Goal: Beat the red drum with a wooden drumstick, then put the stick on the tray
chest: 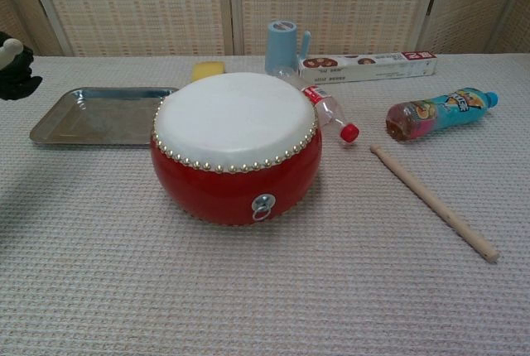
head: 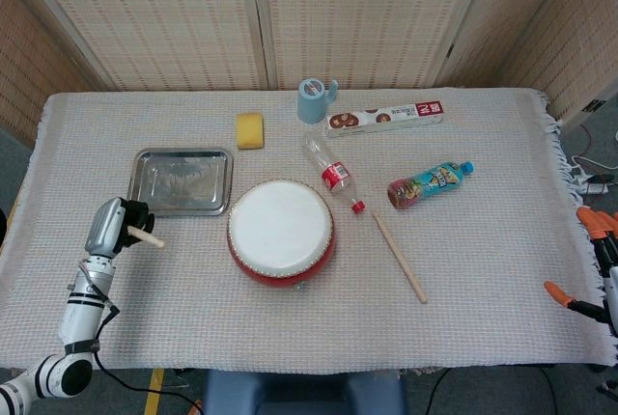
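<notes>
The red drum (head: 281, 232) (chest: 236, 147) with its white skin stands mid-table. My left hand (head: 114, 228) (chest: 13, 67) is raised left of it, in front of the steel tray (head: 182, 181) (chest: 99, 116), and grips a wooden drumstick (head: 147, 237). Only a short end of that stick shows, pointing right toward the drum. A second drumstick (head: 399, 256) (chest: 432, 201) lies on the cloth right of the drum. My right hand (head: 591, 259) is at the far right edge, off the table, its orange-tipped fingers apart and holding nothing.
A clear bottle with a red cap (head: 331, 174) lies behind the drum on its right. A juice bottle (head: 430, 183), a long box (head: 384, 118), a blue cup (head: 312, 99) and a yellow sponge (head: 250, 129) sit further back.
</notes>
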### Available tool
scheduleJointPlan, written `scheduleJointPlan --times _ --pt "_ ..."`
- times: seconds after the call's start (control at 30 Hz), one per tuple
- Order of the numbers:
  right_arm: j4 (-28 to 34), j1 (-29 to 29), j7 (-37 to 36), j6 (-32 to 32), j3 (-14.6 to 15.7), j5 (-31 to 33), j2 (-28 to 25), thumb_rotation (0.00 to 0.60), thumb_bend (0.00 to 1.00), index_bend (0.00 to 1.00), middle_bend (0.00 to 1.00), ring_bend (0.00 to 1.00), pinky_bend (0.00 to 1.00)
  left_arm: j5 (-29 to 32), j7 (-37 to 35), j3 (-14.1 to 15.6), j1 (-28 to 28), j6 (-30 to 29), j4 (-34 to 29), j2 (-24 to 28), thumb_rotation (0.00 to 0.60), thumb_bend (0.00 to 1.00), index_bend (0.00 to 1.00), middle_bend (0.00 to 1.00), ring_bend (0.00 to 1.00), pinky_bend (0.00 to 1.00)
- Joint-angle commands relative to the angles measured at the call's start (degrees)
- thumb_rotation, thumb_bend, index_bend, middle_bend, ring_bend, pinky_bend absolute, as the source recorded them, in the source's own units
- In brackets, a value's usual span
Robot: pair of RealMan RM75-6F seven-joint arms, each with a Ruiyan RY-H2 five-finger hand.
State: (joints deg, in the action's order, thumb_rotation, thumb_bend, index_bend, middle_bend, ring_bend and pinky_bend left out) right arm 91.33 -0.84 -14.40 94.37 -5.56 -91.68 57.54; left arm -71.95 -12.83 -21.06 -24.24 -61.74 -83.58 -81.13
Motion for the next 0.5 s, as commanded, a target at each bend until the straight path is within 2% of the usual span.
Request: scheduleJointPlan --times 0.03,0.17,0.37,0.5 --pt "-0.1 0.0 -0.2 0.2 0.0 -0.2 0.0 0.6 0.11 0.05 0.09 0.05 0.07 3.3 18.8 0.8 -3.9 -3.6 -4.9 0.2 0.6 0.91 0.96 1.0 0.99 1.0" --pt "-0.2 -0.1 -0.5 0.6 0.0 -0.6 -0.1 0.6 0.11 0.05 0.09 0.05 0.07 6.5 30.7 0.5 -7.1 -4.4 -7.3 -1.3 0.6 0.9 0.96 1.0 0.99 1.0" --pt "0.3 -0.2 -0.5 1.6 -0.2 -1.3 -0.7 0.6 0.11 0.04 0.09 0.05 0.07 12.8 45.1 0.6 -12.2 -4.4 -6.4 -4.8 0.6 0.89 0.96 1.0 0.98 1.0" --pt "0.4 -0.4 -0.8 1.6 -0.1 -1.7 -0.9 0.6 0.11 0.05 0.09 0.05 0.07 18.3 51.5 0.4 -14.6 -4.6 -6.5 -6.8 0.6 0.87 0.96 1.0 0.98 1.0"
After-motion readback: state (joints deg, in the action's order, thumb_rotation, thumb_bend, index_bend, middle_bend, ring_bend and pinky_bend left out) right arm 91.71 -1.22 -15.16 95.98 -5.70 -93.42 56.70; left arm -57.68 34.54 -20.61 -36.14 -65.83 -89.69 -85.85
